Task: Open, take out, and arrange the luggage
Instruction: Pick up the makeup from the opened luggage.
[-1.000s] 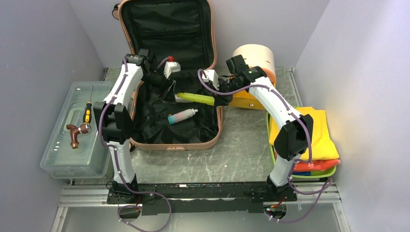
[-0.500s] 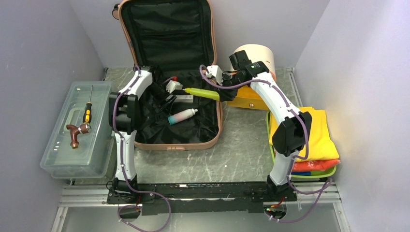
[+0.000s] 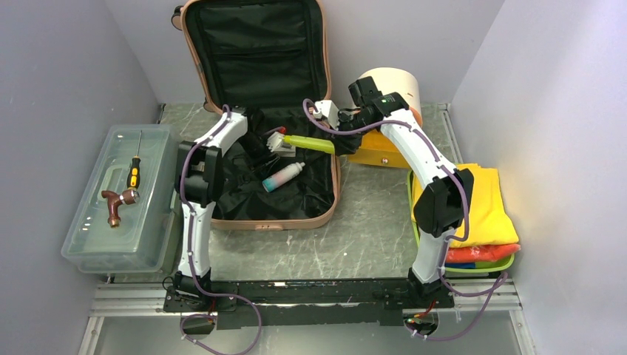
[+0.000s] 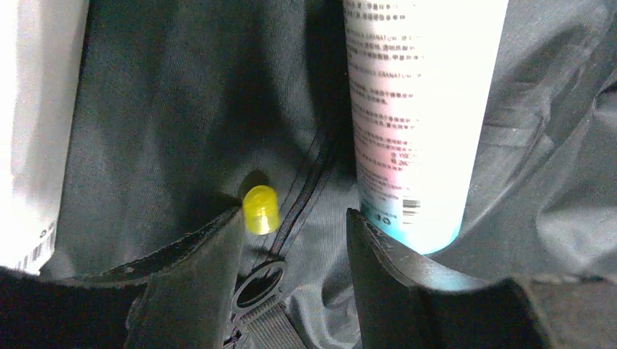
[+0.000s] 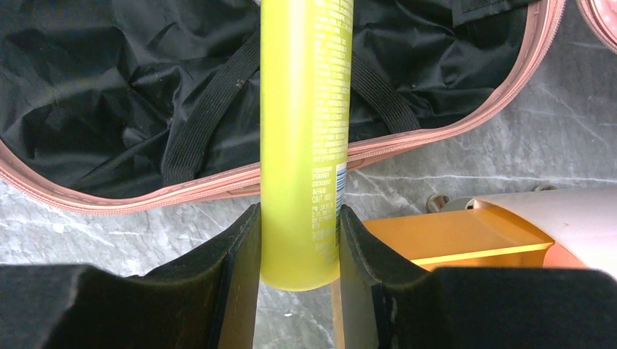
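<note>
The luggage (image 3: pixel 266 222) is a salmon-pink suitcase lying open, its lid leaning on the back wall and its black lining showing. My left gripper (image 3: pixel 259 154) reaches down into it. In the left wrist view my left gripper (image 4: pixel 295 218) stands open over the lining, with a small yellow cap and a strap ring (image 4: pixel 258 283) between the fingers. The cap (image 4: pixel 260 209) lies by the left fingertip, and a white-and-teal tube (image 4: pixel 415 109) lies just outside the right finger. My right gripper (image 5: pixel 300 218) is shut on a yellow-green tube (image 5: pixel 305 109), held above the suitcase's right rim (image 5: pixel 436 134).
A clear bin (image 3: pixel 89 244) at the left carries a screwdriver (image 3: pixel 134 170) and a brown-handled tool (image 3: pixel 118 201) on its lid. A lime-green tray (image 3: pixel 458 266) at the right holds folded yellow cloth (image 3: pixel 484 200). A cream-and-orange container (image 3: pixel 384 89) stands behind the right gripper. A white box (image 3: pixel 282 142) lies in the suitcase.
My left arm has swung down and forward into the suitcase, its jaws narrowing. My right gripper has lifted the yellow-green tube up and right toward the suitcase's rim.
</note>
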### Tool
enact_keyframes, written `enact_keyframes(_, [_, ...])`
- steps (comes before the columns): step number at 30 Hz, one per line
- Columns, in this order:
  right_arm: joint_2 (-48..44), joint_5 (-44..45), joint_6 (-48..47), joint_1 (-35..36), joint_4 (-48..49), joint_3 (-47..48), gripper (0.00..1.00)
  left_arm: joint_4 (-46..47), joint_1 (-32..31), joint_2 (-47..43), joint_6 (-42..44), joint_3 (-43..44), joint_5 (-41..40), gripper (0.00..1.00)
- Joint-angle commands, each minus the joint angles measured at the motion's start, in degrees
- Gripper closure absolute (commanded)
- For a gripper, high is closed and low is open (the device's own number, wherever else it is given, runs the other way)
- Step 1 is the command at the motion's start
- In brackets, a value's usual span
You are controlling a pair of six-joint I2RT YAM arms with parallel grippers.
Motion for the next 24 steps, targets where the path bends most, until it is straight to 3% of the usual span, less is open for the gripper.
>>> enact_keyframes(1, [-0.49,-2.14,-0.86,0.04,0.41,3.81,1.00,-2.67,-2.25,-3.66,-0.15,-0.11,3.76,0.41])
enact_keyframes(15, [-1.31,-2.49,-0.88,0.05,0.23,3.75,1.00,0.63,-2.13,-2.73,-2.89,-0.23,0.05,0.48])
enact_keyframes(24, [-1.18,-2.95,-0.76,0.13,0.15,4.57,1.00,0.29,-2.61,-0.20,-2.64,1.19,0.58,0.71])
